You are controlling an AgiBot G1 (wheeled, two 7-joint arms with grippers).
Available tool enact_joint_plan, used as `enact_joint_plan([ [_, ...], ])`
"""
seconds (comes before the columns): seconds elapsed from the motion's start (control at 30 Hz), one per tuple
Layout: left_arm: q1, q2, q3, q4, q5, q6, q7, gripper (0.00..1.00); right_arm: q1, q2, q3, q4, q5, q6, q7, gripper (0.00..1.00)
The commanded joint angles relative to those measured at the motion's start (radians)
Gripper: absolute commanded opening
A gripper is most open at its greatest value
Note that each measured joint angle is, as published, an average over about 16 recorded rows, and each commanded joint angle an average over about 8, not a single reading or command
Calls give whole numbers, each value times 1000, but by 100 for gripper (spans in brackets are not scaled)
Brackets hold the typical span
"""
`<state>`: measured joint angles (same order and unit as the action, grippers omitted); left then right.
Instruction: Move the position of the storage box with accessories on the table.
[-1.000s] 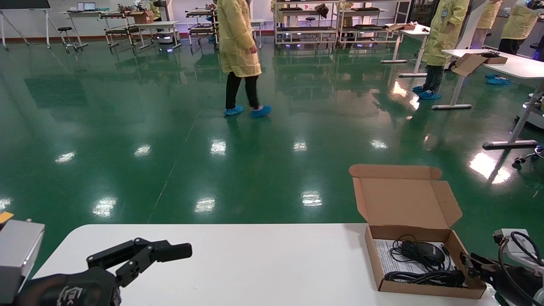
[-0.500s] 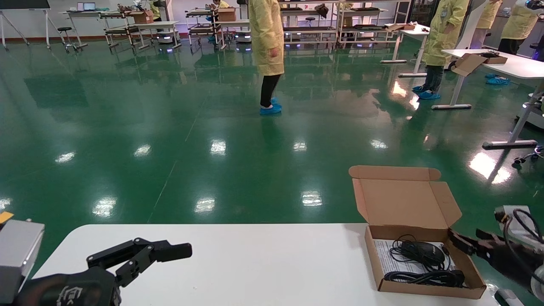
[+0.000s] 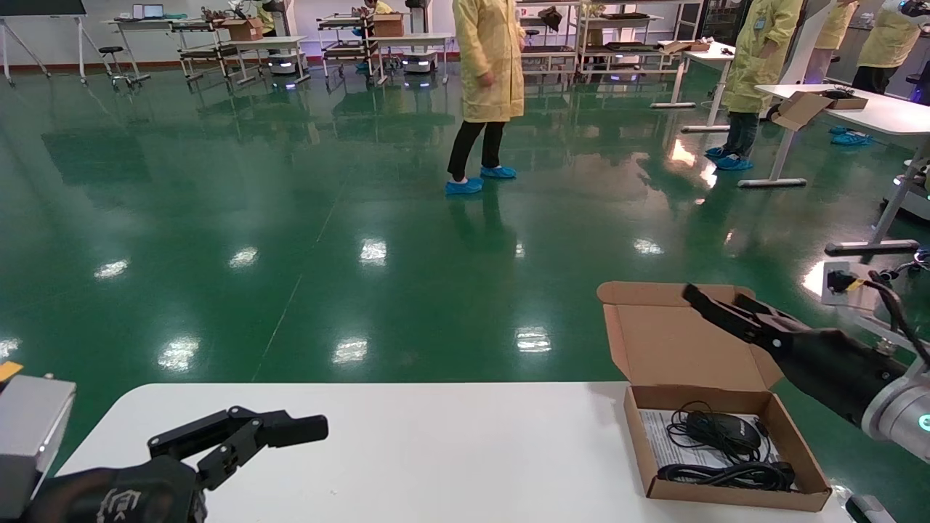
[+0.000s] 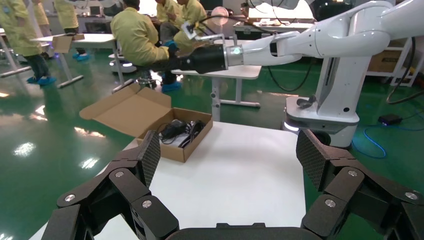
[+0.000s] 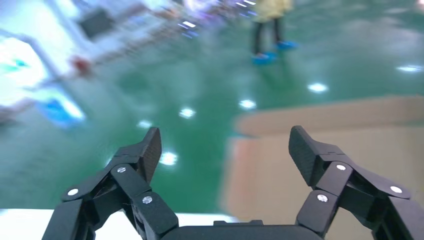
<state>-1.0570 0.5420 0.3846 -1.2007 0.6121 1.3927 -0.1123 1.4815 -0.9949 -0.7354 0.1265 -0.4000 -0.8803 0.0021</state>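
Note:
The storage box (image 3: 781,436), shallow brown cardboard, sits at the right end of the white table (image 3: 407,450) with its lid flap (image 3: 654,341) standing up behind it. Inside lie the accessories: a black mouse (image 3: 723,428), a coiled black cable (image 3: 726,473) and a white paper sheet (image 3: 657,436). My right gripper (image 3: 716,296) hangs open in the air above the box, in front of the flap, holding nothing; its wrist view shows the gripper (image 5: 225,150) with the blurred flap (image 5: 340,165) beyond. My left gripper (image 3: 290,428) rests open at the table's near left, far from the box (image 4: 172,150).
The box lies close to the table's right and far edges. Beyond is green floor, where a person in a yellow coat (image 3: 488,87) walks. Other white desks (image 3: 857,109) and shelving stand far off. The right arm (image 4: 300,42) reaches over the box.
My right gripper has risen from table level beside the box's right wall to above the box, in front of the lid flap. The box and the left arm have not moved. The person walked right.

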Motion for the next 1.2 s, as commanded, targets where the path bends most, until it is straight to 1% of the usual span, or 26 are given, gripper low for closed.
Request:
enact_joint_plan([
  [0.03, 0, 0, 0, 0, 0, 0, 0, 100, -9, 0, 19, 14, 29, -68, 3, 100],
  [0.1, 0, 0, 0, 0, 0, 0, 0, 100, -18, -12, 37, 21, 59, -124, 19, 100],
  [0.17, 0, 0, 0, 0, 0, 0, 0, 100, -25, -23, 49, 26, 81, -163, 33, 100],
  [0.3, 0, 0, 0, 0, 0, 0, 0, 100, -32, -35, 63, 30, 106, -200, 47, 100],
  [0.47, 0, 0, 0, 0, 0, 0, 0, 100, -32, -28, 58, 30, 94, -181, 41, 100],
  [0.57, 0, 0, 0, 0, 0, 0, 0, 100, -38, -20, 62, 47, 82, -181, 41, 100],
  [0.7, 0, 0, 0, 0, 0, 0, 0, 100, -57, 0, 83, 105, 63, -206, 48, 100],
  [1.2, 0, 0, 0, 0, 0, 0, 0, 100, -151, 103, 183, 388, -43, -316, 85, 100],
])
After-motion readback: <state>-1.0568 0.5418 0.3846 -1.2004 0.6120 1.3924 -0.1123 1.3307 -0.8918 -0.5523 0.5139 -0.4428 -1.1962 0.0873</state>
